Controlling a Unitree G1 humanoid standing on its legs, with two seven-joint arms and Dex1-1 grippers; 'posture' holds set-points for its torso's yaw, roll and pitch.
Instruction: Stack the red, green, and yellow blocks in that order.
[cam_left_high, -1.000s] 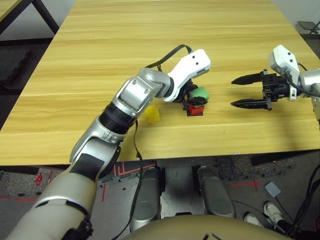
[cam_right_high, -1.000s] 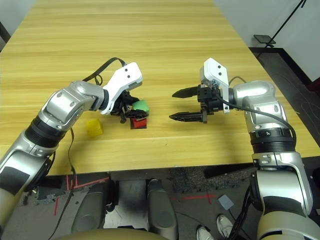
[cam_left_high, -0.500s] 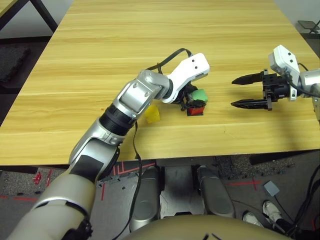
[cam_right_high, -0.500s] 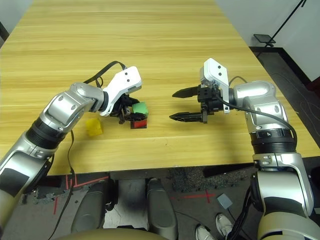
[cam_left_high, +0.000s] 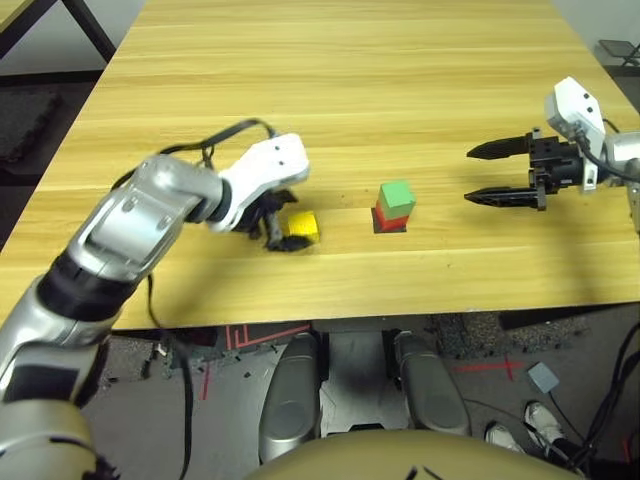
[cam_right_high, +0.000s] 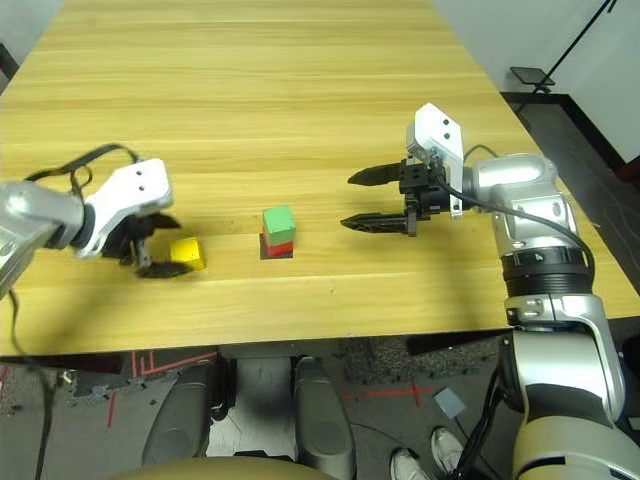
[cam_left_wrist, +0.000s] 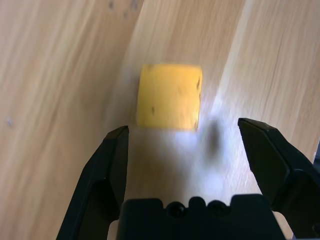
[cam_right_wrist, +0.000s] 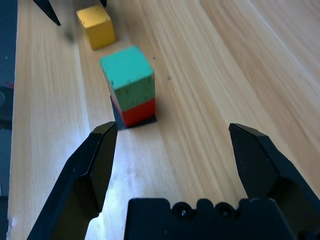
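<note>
The light green block (cam_left_high: 397, 197) rests squarely on the red block (cam_left_high: 390, 218) near the table's front middle, and nothing touches this stack. To its left the yellow block (cam_left_high: 302, 226) lies alone on the wood. My left gripper (cam_right_high: 165, 248) is open just left of the yellow block, which sits right at its fingertips. In the left wrist view the yellow block (cam_left_wrist: 169, 102) lies just ahead of the open left gripper (cam_left_wrist: 182, 130). My right gripper (cam_left_high: 470, 176) hovers open to the right of the stack, pointing at it; the right wrist view shows the green block (cam_right_wrist: 127, 74) on the red block (cam_right_wrist: 137, 112).
A flat black square patch (cam_right_wrist: 115, 116) lies under the red block. The wooden table (cam_left_high: 330, 80) stretches far behind the blocks. Its front edge (cam_left_high: 330, 310) runs close below the yellow block and the stack. A black cable (cam_left_high: 215, 140) loops over my left forearm.
My left gripper has let go of the green block, leaving it on the red one, and has swung left to the yellow block. The right gripper has barely moved.
</note>
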